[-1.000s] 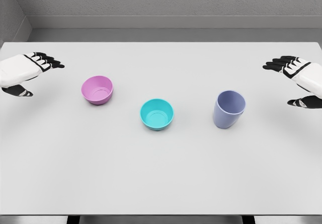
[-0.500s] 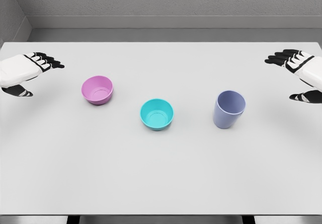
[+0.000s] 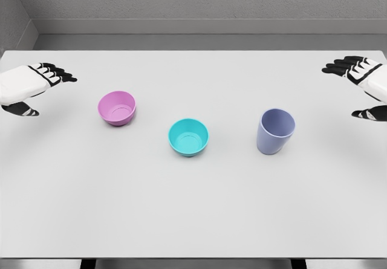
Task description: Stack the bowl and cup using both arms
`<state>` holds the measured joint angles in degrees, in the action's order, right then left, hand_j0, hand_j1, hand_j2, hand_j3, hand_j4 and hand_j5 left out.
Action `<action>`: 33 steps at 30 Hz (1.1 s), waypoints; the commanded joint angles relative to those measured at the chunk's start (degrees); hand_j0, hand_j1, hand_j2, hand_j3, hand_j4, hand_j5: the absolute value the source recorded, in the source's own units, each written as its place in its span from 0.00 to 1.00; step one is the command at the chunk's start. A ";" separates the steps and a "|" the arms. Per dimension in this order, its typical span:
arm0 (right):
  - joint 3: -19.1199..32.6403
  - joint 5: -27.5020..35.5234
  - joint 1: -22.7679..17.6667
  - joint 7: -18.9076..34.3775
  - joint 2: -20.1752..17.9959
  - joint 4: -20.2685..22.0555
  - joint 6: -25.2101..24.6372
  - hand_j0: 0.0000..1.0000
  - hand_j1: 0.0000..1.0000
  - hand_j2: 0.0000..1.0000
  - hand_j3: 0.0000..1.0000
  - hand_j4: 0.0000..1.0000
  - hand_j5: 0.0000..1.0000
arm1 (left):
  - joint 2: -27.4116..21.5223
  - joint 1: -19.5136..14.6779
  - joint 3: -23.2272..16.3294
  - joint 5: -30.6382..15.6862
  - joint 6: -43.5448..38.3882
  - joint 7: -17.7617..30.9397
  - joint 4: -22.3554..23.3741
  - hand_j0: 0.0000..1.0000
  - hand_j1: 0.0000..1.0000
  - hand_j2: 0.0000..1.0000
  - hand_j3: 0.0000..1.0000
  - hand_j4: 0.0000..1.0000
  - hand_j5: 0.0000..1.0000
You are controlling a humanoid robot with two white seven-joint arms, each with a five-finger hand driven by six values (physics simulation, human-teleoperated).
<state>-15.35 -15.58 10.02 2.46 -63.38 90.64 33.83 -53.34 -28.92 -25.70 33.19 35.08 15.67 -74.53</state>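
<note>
Hovering at table (image 3: 193, 220) edges: left hand (image 3: 27, 87), right hand (image 3: 366, 84), fingers apart, empty, palms inward.

Our right hand (image 3: 364, 84) has drifted to the right and a little toward the far side of the tabletop (image 3: 193, 208) over the last second. It now sits closer to the right edge of the view, so less of the wrist shows. That puts it farther from the cup (image 3: 276, 131) than before. Its fingers are spread as they were, holding nothing.
</note>
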 commanded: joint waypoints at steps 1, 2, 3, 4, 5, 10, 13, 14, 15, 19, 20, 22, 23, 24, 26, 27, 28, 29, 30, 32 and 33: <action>0.15 0.37 0.00 0.00 0.10 0.06 -0.08 1.00 1.00 1.00 1.00 1.00 1.00 | -0.10 0.00 0.04 -0.32 -0.08 -0.03 -0.01 1.00 1.00 1.00 1.00 1.00 1.00; 0.93 0.37 0.00 0.00 0.27 0.06 -0.08 1.00 1.00 1.00 1.00 1.00 1.00 | -0.10 0.00 0.04 -0.32 -0.08 -0.03 -0.01 1.00 1.00 1.00 1.00 1.00 1.00; 1.81 0.37 -0.26 0.00 0.62 0.06 -0.08 1.00 1.00 1.00 1.00 1.00 1.00 | -0.10 0.00 0.04 -0.32 -0.08 -0.03 -0.01 1.00 1.00 1.00 1.00 1.00 1.00; 1.99 0.37 -0.35 0.00 0.71 0.07 -0.08 1.00 1.00 1.00 1.00 1.00 1.00 | -0.10 0.00 0.04 -0.32 -0.08 -0.03 -0.01 1.00 1.00 1.00 1.00 1.00 1.00; 1.99 0.37 -0.35 0.00 0.71 0.15 -0.08 1.00 1.00 1.00 1.00 1.00 1.00 | -0.10 0.09 0.04 -0.32 -0.08 -0.03 -0.01 1.00 1.00 1.00 1.00 1.00 1.00; 1.99 0.37 -0.35 0.00 0.71 0.15 -0.16 1.00 1.00 1.00 1.00 1.00 1.00 | 1.30 0.00 -0.31 0.30 -0.08 4.01 -0.62 1.00 1.00 1.00 1.00 1.00 1.00; 1.99 0.37 -0.35 0.00 0.63 0.15 -0.16 1.00 1.00 1.00 1.00 1.00 1.00 | 7.36 -1.75 -0.31 6.70 -0.08 5.16 -0.71 1.00 1.00 1.00 1.00 1.00 1.00; 1.99 0.37 -0.35 0.00 0.63 0.15 -0.16 1.00 1.00 1.00 1.00 1.00 1.00 | 8.95 -2.55 -0.40 8.38 -0.08 5.16 -0.45 1.00 1.00 1.00 1.00 1.00 1.00; 1.99 0.37 -0.35 0.00 0.71 0.15 -0.16 1.00 1.00 1.00 1.00 1.00 1.00 | 9.92 -3.25 -0.40 9.35 -0.08 5.16 -0.36 1.00 1.00 1.00 1.00 1.00 1.00; 1.90 0.37 -0.35 0.00 0.63 0.15 -0.16 1.00 1.00 1.00 1.00 1.00 1.00 | 12.38 -5.62 -0.40 15.06 -0.08 5.16 -0.01 1.00 1.00 1.00 1.00 1.00 1.00; 1.99 0.37 -0.35 0.00 0.63 0.15 -0.16 1.00 1.00 1.00 1.00 1.00 1.00 | 13.26 -6.24 -0.40 16.47 -0.08 5.16 -0.01 1.00 1.00 1.00 1.00 1.00 1.00; 1.90 0.37 -0.35 0.00 0.71 0.15 -0.08 1.00 1.00 1.00 1.00 1.00 1.00 | 13.44 -8.00 -1.81 18.23 -0.08 5.16 -0.01 1.00 1.00 1.00 1.00 1.00 1.00; 1.99 0.37 -0.35 0.00 0.71 0.15 -0.08 1.00 1.00 1.00 1.00 1.00 1.00 | 14.05 -8.26 -2.07 18.58 -0.08 5.16 -0.01 1.00 1.00 1.00 1.00 1.00 1.00; 1.99 0.37 -0.35 0.00 0.71 0.15 -0.16 1.00 1.00 1.00 1.00 1.00 1.00 | 14.32 -8.52 -2.60 18.58 -0.08 5.16 -0.01 1.00 1.00 1.00 1.00 1.00 1.00; 1.99 0.37 -0.35 0.00 0.71 0.24 -0.08 1.00 1.00 1.00 1.00 1.00 1.00 | 15.19 -9.67 -5.41 18.58 -0.08 5.16 0.17 1.00 1.00 1.00 1.00 1.00 1.00; 1.99 0.37 -0.35 0.00 0.71 0.33 -0.08 1.00 1.00 1.00 1.00 1.00 1.00 | 15.37 -10.11 -6.46 18.49 -0.08 5.16 0.43 1.00 1.00 1.00 1.00 1.00 1.00; 1.99 0.37 -0.35 0.00 0.71 1.03 -0.08 1.00 1.00 1.00 1.00 1.00 1.00 | 15.37 -10.28 -7.16 18.49 -0.08 5.16 0.61 1.00 1.00 1.00 1.00 1.00 1.00; 1.99 0.37 -0.35 0.00 0.71 1.38 -0.08 1.00 1.00 1.00 1.00 1.00 1.00 | 15.37 -10.90 -8.84 18.23 -0.08 5.16 0.70 1.00 1.00 1.00 1.00 1.00 1.00; 1.99 0.37 -0.35 0.00 0.71 1.38 -0.16 1.00 1.00 1.00 1.00 1.00 1.00 | 15.37 -11.16 -10.42 18.05 -0.08 4.98 1.14 1.00 1.00 1.00 1.00 1.00 1.00; 2.08 0.37 -0.35 0.00 0.71 1.38 -0.16 1.00 1.00 1.00 1.00 1.00 1.00 | 15.46 -11.16 -11.21 17.87 -0.08 4.98 1.49 1.00 1.00 1.00 1.00 1.00 1.00; 2.08 0.37 -0.35 0.00 0.71 1.38 -0.16 1.00 1.00 1.00 1.00 1.00 1.00 | 15.90 -11.16 -12.00 17.96 -0.08 4.98 1.58 1.00 1.00 1.00 1.00 1.00 1.00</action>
<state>-13.33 -15.57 9.67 2.49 -62.58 91.86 33.70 -37.82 -40.17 -35.98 51.41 35.09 20.72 -73.31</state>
